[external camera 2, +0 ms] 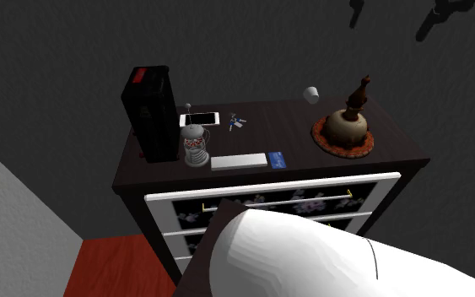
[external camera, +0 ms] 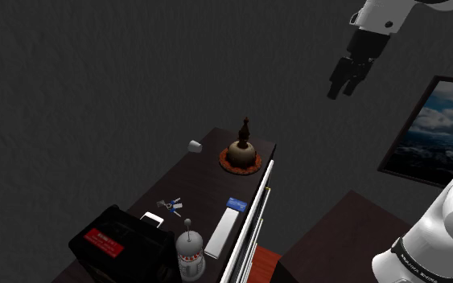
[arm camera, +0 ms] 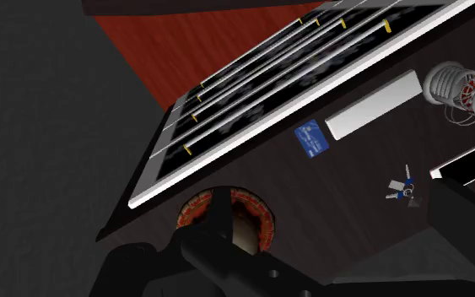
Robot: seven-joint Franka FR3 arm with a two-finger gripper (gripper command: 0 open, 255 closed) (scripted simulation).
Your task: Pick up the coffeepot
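Near the dresser's (external camera 2: 294, 126) front edge, beside the black box (external camera 2: 151, 114), I see the coffeepot (external camera 2: 195, 145) standing upright, long axis vertical; my gripper (external camera: 344, 87) hangs high above, jaws apart, empty.

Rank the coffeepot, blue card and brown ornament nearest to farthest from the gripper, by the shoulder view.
1. Brown ornament, at the dresser's far end.
2. Blue card, midway, by the front edge.
3. Coffeepot, at the near end.
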